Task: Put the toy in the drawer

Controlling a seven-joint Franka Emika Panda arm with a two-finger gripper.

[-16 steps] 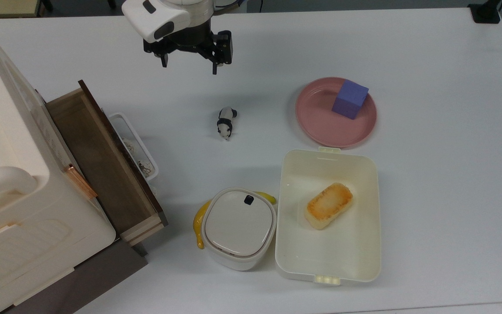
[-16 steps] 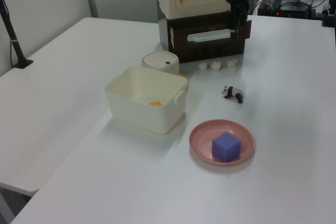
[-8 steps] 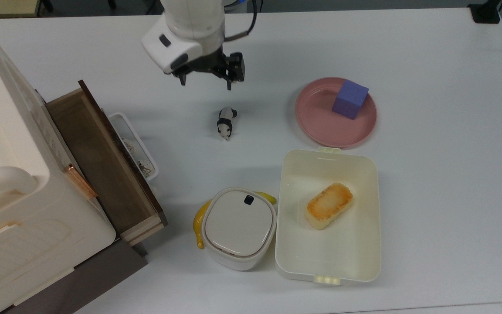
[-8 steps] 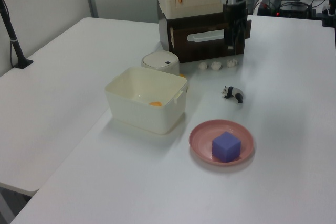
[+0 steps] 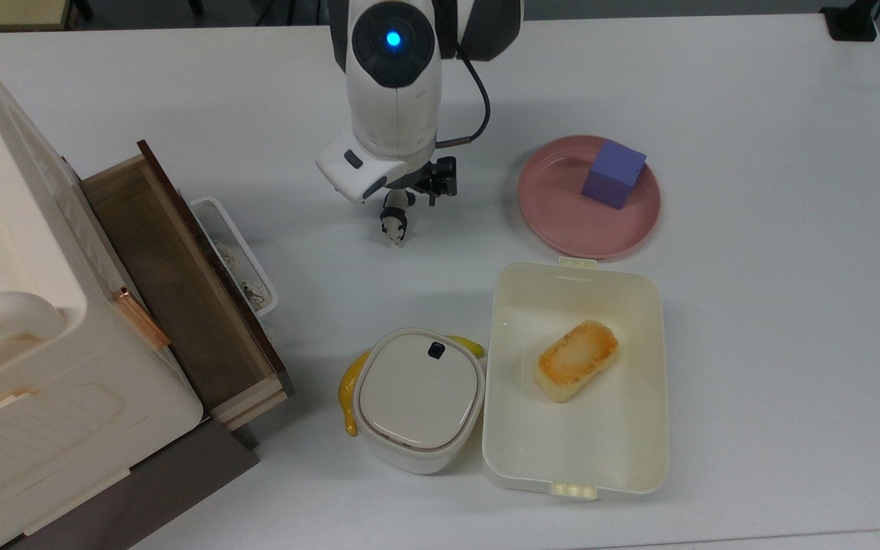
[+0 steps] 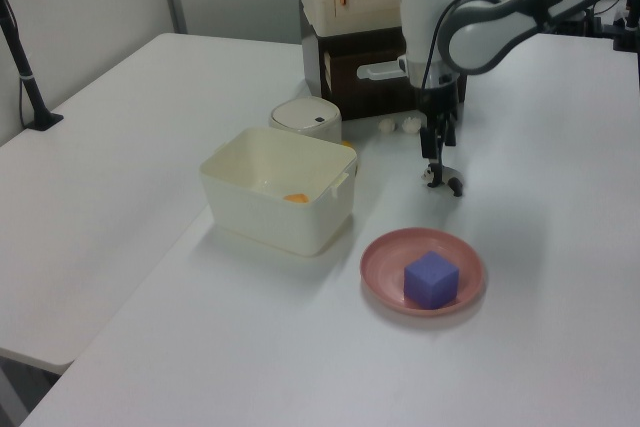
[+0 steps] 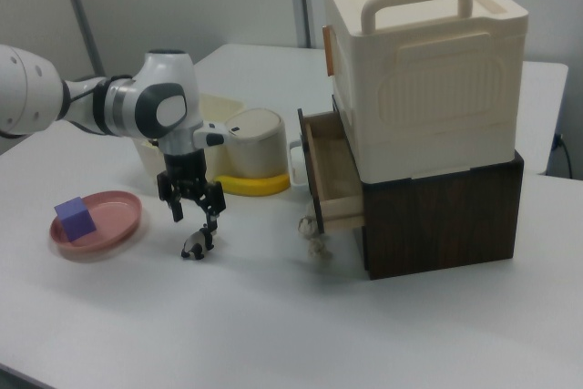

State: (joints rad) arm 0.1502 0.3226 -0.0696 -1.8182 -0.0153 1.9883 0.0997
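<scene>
The toy, a tiny black-and-white panda (image 5: 394, 223), stands on the white table between the drawer and the pink plate. My gripper (image 5: 407, 200) hangs open right over it, fingers pointing down. In the right view the gripper (image 7: 194, 211) has one finger on each side, just above the panda (image 7: 195, 245), apart from it. The left view shows the gripper (image 6: 437, 152) straight above the panda (image 6: 445, 183). The wooden drawer (image 5: 173, 283) stands pulled out of the cream cabinet at the top view's left, its brown inside bare.
A pink plate (image 5: 562, 221) holds a purple cube (image 5: 613, 173). A cream lunch box (image 5: 574, 451) with a toasted piece lies in front, beside a white lidded pot (image 5: 418, 397) and a banana (image 5: 348, 389). A white handle sticks out from the drawer front.
The arm has swung from the top view's upper edge toward the panda and come down over it. The gripper stays open. The panda has not moved.
</scene>
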